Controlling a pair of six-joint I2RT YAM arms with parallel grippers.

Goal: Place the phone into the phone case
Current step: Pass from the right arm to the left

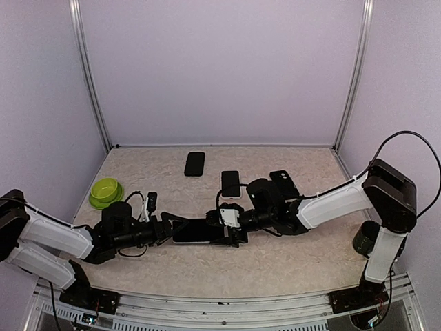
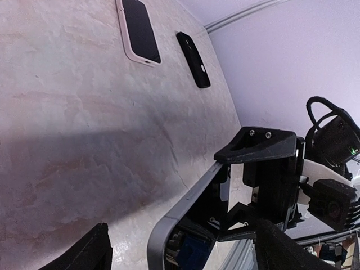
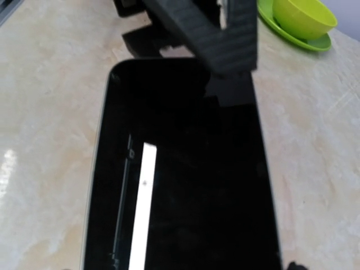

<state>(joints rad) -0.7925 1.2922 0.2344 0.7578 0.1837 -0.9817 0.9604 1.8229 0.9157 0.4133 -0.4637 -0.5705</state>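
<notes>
The phone, black-screened with a pale grey rim, is held off the table between my two arms. My right gripper is shut on its right end; in the left wrist view its black fingers clamp the phone's far end. The near end lies between the wide-apart fingers of my left gripper, which is open and clear of the rim. In the right wrist view the phone's screen fills the middle of the frame. A black phone case lies behind the right arm.
A white-rimmed phone and a black phone lie farther back on the table. A green bowl on a plate sits at the left. A dark cup stands by the right arm's base.
</notes>
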